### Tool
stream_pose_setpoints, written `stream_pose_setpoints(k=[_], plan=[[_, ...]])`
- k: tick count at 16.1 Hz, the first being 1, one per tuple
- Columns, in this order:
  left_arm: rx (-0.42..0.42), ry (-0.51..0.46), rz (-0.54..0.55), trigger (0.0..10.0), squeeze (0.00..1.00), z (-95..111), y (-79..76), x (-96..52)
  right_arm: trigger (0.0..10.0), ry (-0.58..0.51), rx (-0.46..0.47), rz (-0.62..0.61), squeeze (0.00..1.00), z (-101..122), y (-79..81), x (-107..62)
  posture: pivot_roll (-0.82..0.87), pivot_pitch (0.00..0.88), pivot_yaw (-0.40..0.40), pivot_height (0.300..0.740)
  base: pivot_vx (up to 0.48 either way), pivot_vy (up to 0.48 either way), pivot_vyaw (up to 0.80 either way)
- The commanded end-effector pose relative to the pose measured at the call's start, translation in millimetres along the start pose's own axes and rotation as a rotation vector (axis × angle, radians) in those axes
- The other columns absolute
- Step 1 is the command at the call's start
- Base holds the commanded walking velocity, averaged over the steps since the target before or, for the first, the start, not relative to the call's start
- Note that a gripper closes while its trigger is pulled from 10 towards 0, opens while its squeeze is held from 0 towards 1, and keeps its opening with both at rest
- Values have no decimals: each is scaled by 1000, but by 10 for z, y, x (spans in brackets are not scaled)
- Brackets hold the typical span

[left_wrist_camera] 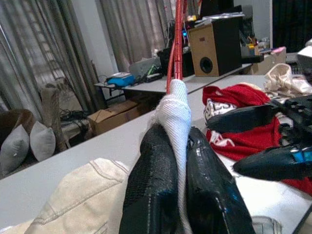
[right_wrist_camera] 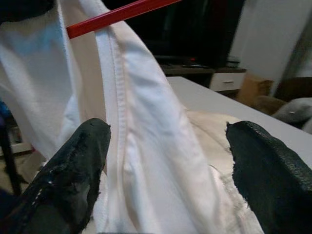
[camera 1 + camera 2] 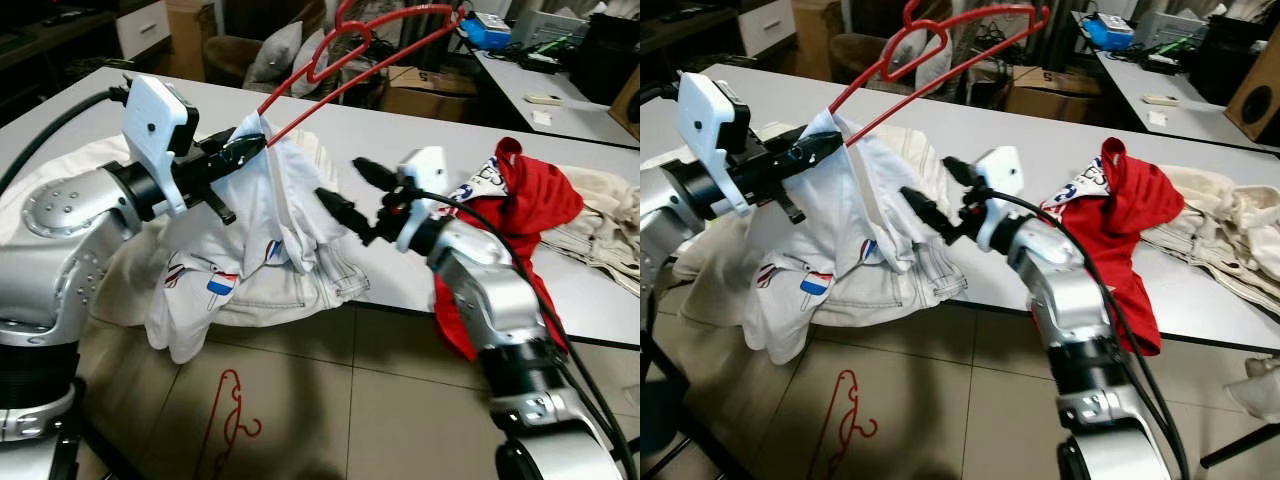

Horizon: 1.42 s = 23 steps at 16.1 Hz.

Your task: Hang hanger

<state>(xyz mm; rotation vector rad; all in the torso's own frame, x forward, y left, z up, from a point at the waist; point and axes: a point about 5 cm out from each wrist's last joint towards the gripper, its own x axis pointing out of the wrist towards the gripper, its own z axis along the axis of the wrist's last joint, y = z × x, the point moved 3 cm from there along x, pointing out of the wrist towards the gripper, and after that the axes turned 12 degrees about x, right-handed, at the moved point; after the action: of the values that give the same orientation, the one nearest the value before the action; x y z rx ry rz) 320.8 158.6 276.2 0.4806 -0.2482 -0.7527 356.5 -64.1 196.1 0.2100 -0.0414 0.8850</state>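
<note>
Fingers [image 1: 161, 195] of left gripper [image 3: 250, 143] pinching white garment [image 3: 250, 230] over red hanger [image 3: 360, 60]

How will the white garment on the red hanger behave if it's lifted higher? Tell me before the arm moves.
Probably floppy: the white garment sags in folds from where the left gripper pinches it against the red hanger, spilling over the table edge. It looks light for its bulk. It may slide along the thin hanger wire, since the right gripper is open, not holding it.
</note>
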Motion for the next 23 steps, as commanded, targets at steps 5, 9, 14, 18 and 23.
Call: stream_pose_setpoints(k=[5,9,14,18,23], plan=[[37,18,-38,0,0,62,-28,59,10000,-108,36,89,1000,177,101,178,256,4,-103,740,0,0,0],[7,-33,-91,0,0,176,-120,113,10000,-34,-21,-47,1000,24,-2,325,250,7,-93,740,0,0,0],[-10,-68,-118,0,0,261,-196,161,10000,-57,3,-90,675,62,-13,438,252,10,-99,740,0,0,0],[-20,-56,-45,0,0,260,-142,213,10000,-58,-3,-67,0,35,93,531,253,10,-111,740,0,0,0],[-31,-44,43,0,0,243,-9,254,10000,-52,-16,-37,0,-90,261,540,249,11,-110,740,0,0,0]])
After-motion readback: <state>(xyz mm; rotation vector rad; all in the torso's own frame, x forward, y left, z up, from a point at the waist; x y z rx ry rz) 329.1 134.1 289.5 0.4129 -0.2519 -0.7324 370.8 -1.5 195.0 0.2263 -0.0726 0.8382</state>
